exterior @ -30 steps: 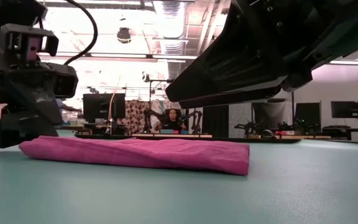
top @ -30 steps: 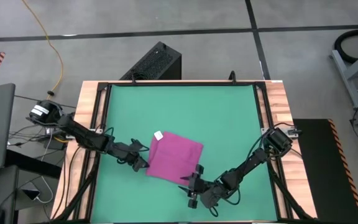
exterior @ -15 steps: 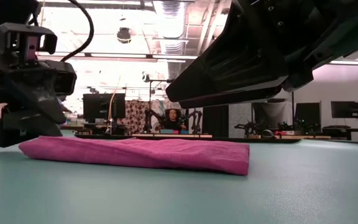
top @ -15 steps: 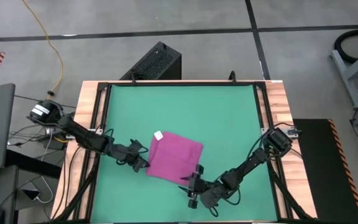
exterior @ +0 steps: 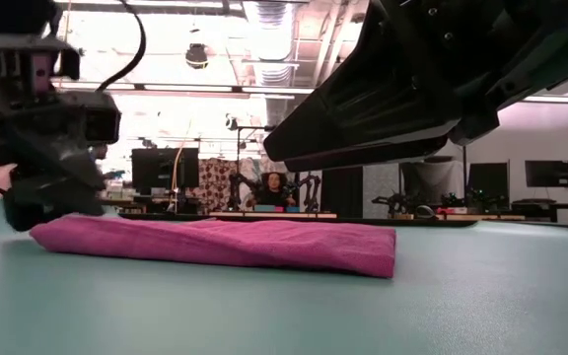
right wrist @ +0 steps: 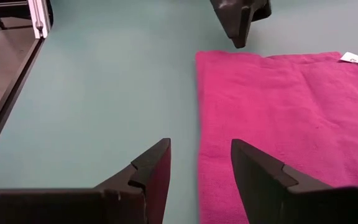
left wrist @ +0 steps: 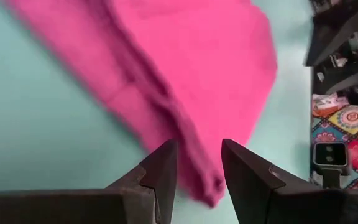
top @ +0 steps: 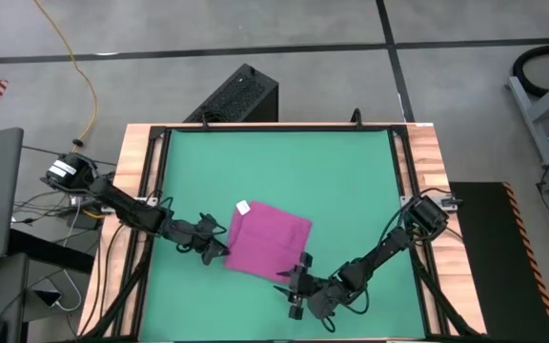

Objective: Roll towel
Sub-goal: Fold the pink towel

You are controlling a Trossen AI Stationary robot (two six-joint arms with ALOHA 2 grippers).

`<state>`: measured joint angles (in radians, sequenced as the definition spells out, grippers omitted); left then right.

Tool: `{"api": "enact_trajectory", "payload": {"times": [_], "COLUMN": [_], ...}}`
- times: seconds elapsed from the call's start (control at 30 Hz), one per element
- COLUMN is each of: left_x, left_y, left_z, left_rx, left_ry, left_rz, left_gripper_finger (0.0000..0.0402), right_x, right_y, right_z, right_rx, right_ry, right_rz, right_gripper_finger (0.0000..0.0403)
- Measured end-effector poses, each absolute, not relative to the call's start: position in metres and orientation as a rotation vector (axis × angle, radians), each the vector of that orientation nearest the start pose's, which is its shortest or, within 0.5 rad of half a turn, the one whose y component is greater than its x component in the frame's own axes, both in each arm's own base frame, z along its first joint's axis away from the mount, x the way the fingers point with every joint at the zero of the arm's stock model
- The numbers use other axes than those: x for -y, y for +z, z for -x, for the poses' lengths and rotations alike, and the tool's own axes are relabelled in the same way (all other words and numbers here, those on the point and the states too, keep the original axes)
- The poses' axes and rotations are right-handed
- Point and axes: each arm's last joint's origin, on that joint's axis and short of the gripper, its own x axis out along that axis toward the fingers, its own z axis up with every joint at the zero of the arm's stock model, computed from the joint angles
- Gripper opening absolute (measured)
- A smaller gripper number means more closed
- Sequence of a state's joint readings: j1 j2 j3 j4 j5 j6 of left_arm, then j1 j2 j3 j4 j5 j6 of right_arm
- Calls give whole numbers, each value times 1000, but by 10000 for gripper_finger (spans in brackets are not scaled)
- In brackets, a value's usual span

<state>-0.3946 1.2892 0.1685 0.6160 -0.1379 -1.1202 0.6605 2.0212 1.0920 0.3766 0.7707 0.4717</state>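
The magenta towel [top: 270,238] lies flat and folded on the green table mat, its white tag [top: 243,206] at the far-left corner. My left gripper [top: 217,252] is open and low at the towel's near-left corner. In the left wrist view its fingers [left wrist: 196,160] stand on either side of that corner [left wrist: 211,191]. My right gripper [top: 294,280] is open at the towel's near-right corner. In the right wrist view [right wrist: 201,163] the towel's edge [right wrist: 199,124] runs between its fingers. The low view shows the towel [exterior: 215,245] as a flat band. My left gripper stands over the towel's near-left corner [exterior: 52,229], slanting down from the table's left. I cannot tell whether its fingers touch the cloth. My right gripper touches nothing that shows.
A black box [top: 241,95] stands beyond the table's far edge. Black rails [top: 141,181] frame the green mat [top: 274,162], which has free room on its far half. A person [exterior: 274,187] sits far off in the room behind.
My left gripper has turned slightly at the towel's left end, its upper body going a little toward the table's left edge. The towel has stayed flat where it was.
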Motion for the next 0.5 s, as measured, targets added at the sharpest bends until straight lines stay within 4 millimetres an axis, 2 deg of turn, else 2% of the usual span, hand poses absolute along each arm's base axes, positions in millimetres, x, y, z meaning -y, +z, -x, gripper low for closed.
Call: {"api": "enact_trajectory", "payload": {"times": [0.17,0.5], "left_x": [66,77], "left_y": [115,115], "left_z": [-170,-170], "left_rx": [-466,-528], "left_ry": [21,40], "left_rz": [1045,1022], "left_gripper_finger": [116,116], "right_x": [-233,-232], "right_y": [134,134], "right_z": [-332,-333], "right_rx": [-382,-380], "right_ry": [-187,-189], "right_rz": [-107,-109], "right_gripper_finger": [188,188]}}
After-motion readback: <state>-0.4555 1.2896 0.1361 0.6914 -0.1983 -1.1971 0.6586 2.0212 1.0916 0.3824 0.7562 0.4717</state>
